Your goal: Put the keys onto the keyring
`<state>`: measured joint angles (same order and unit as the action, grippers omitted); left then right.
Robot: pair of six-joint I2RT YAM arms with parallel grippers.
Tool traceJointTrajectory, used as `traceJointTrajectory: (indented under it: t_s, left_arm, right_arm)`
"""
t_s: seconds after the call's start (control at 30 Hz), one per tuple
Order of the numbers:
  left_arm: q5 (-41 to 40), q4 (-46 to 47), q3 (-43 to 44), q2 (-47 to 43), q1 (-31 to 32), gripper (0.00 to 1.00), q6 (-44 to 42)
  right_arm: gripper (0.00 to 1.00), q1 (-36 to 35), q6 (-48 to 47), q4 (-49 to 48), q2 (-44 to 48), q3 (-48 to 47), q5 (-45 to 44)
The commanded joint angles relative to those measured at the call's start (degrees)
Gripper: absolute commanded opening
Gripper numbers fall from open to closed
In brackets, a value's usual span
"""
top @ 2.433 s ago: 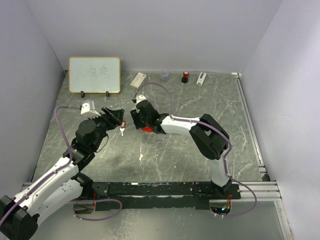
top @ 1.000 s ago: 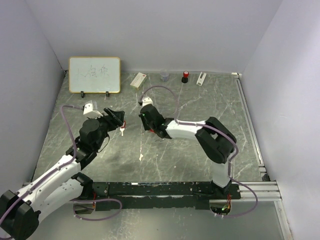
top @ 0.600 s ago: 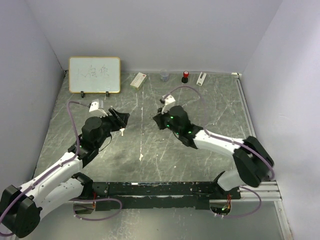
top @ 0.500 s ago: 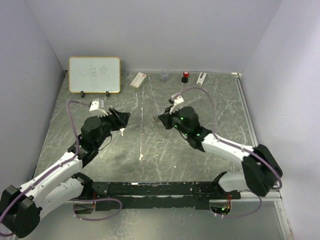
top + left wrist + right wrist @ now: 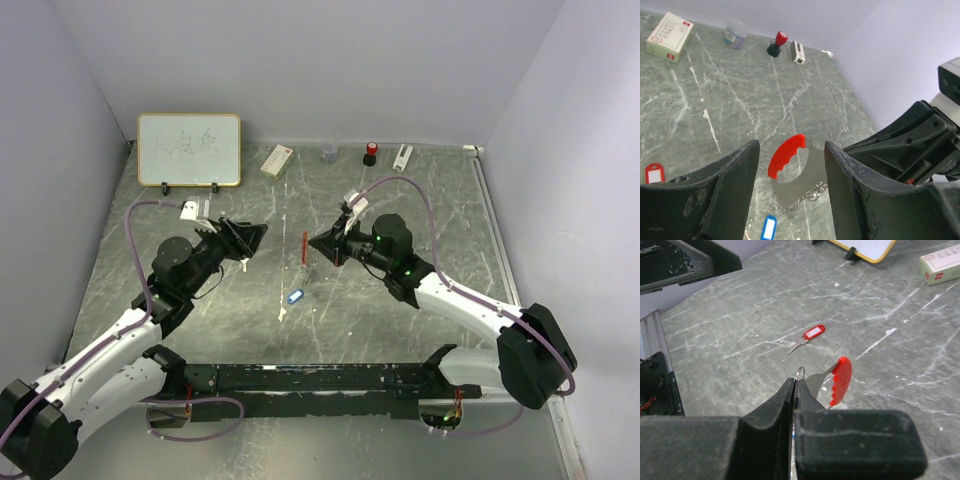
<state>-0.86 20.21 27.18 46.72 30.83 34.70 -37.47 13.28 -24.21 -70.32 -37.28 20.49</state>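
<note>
My right gripper is shut on the keyring. Its thin grey ring pokes out past the closed tips. The red fob stands out beside them, above the table. My left gripper is open and faces it from the left. The fob and its dangling chain show between the left fingers, which touch nothing. The blue key hangs from the keyring. The red key lies under my left gripper.
Along the back wall stand a whiteboard, a white box, a small grey jar, a red-topped stamp and a white stick. Purple walls close in both sides. A metal rail edges the right side.
My right arm has swung back to the right with the keyring, and the fob now shows between the grippers. The blue key has appeared, hanging from the keyring. My left jaws have narrowed a little.
</note>
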Motion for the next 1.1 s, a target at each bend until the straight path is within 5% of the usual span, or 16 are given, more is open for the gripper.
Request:
traceJointTrajectory:
  t_s: [0.0,0.5,1.07]
  left_arm:
    - [5.7,3.9,-0.8,-0.2,-0.5,0.64,-3.1]
    - [4.2,3.1,0.2,1.3,-0.4,0.62,-2.8]
    - [-2.7,-4.0,2.9,-1.3,-0.4,0.64,-2.0]
  right_arm:
    - [0.00,0.6,0.5,-2.9,-0.5,-1.8,5.0]
    - [0.00,0.8,5.0,-4.6,1.5,-3.1,1.9]
    - [0.00,0.6,15.3,-1.1,1.2,-8.5,-11.2]
